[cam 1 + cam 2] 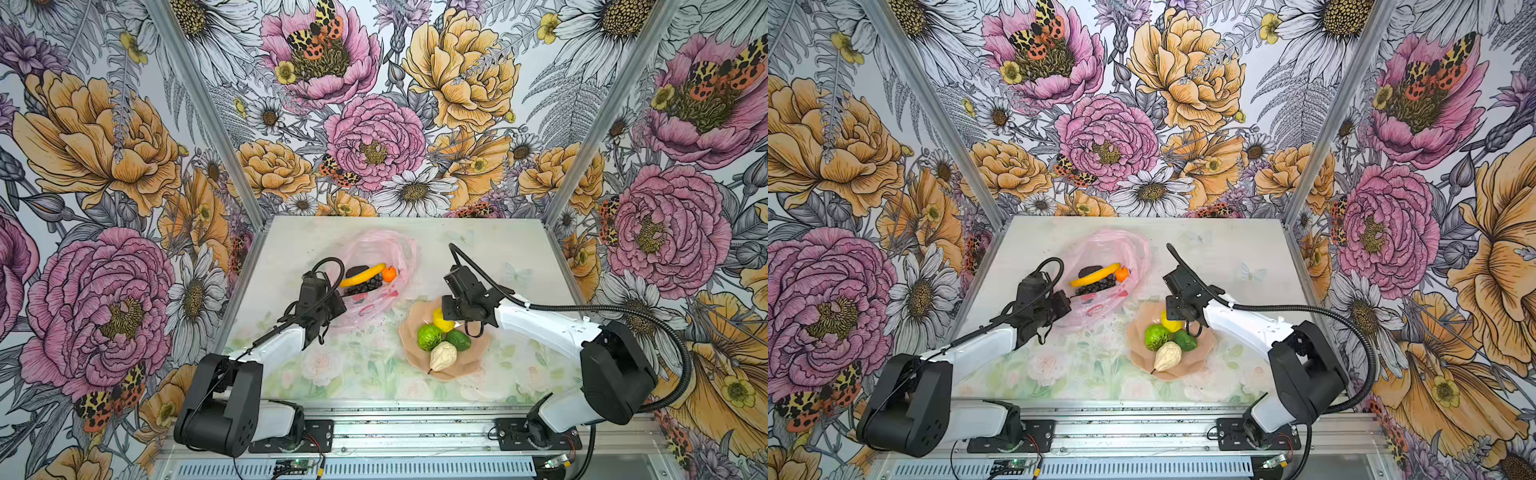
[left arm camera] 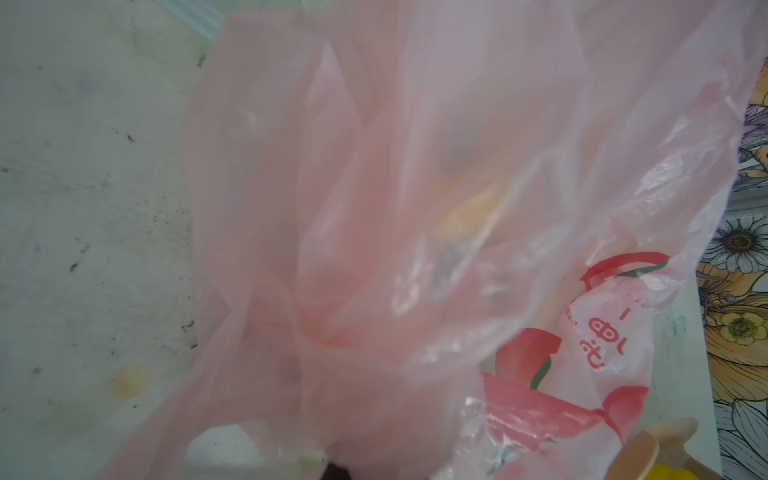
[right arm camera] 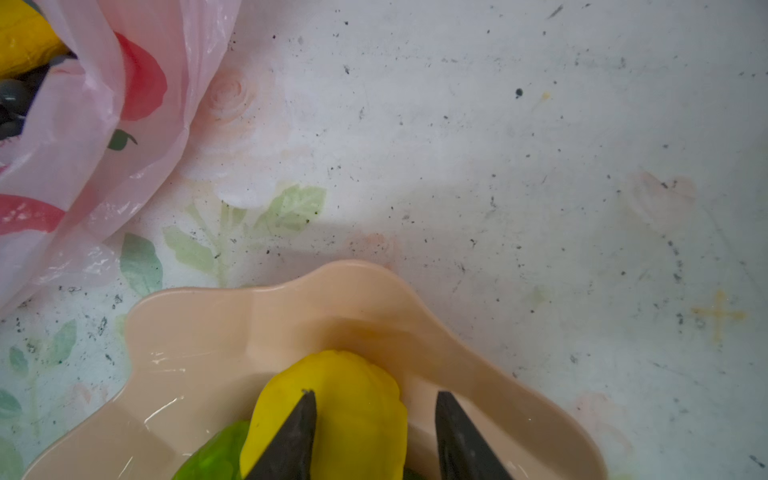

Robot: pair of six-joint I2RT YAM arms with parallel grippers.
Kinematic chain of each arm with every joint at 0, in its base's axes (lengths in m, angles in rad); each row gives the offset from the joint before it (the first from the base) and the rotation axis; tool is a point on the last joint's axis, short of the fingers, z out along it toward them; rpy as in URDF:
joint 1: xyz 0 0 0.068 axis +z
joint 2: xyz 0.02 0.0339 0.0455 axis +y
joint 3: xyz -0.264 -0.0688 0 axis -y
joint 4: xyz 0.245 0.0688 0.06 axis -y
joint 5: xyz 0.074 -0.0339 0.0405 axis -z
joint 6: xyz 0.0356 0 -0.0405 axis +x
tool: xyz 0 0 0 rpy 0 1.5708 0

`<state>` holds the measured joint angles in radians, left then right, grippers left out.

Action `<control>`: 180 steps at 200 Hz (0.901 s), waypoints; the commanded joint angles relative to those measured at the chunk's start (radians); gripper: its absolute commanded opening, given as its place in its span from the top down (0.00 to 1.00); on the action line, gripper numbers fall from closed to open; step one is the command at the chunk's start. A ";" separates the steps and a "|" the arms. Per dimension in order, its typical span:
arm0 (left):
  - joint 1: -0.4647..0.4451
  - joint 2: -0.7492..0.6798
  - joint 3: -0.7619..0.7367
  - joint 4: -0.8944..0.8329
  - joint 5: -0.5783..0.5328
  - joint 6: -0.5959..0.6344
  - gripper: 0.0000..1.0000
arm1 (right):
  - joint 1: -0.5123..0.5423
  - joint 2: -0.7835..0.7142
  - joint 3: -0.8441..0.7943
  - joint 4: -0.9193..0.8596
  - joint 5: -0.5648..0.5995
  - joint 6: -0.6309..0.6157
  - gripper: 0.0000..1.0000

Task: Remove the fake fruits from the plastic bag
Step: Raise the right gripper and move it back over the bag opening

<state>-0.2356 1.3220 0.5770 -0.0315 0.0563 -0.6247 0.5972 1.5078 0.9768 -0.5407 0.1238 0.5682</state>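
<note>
Right pincer (image 3: 376, 395) hangs released above lemon (image 3: 361, 424) on plate (image 3: 208, 332); left pincer (image 1: 337, 306) clenches plastic bag (image 2: 415, 166).

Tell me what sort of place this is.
Probably a staged robot test booth, not a home: floral wall panels in an aluminium frame, a metal rail carrying the left arm and right arm.

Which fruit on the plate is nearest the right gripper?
The lemon: the only yellow one on the plate, right beneath the right gripper. The lime-green fruit, dark green piece and pear lie farther from it.
</note>
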 commanded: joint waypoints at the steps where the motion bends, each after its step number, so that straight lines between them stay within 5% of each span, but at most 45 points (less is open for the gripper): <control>1: -0.027 -0.012 0.039 -0.034 -0.051 0.042 1.00 | 0.006 -0.020 -0.001 0.000 0.006 -0.001 0.49; 67: -0.068 -0.022 0.035 -0.088 -0.084 0.062 1.00 | 0.062 -0.024 0.159 -0.020 0.109 -0.022 0.44; 180: -0.063 -0.169 -0.097 -0.144 -0.080 -0.023 1.00 | 0.189 0.593 0.821 0.031 -0.086 -0.237 0.34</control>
<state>-0.2989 1.1740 0.4942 -0.1566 -0.0082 -0.6296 0.7788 2.0060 1.6867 -0.5156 0.0868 0.4271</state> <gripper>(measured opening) 0.050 0.628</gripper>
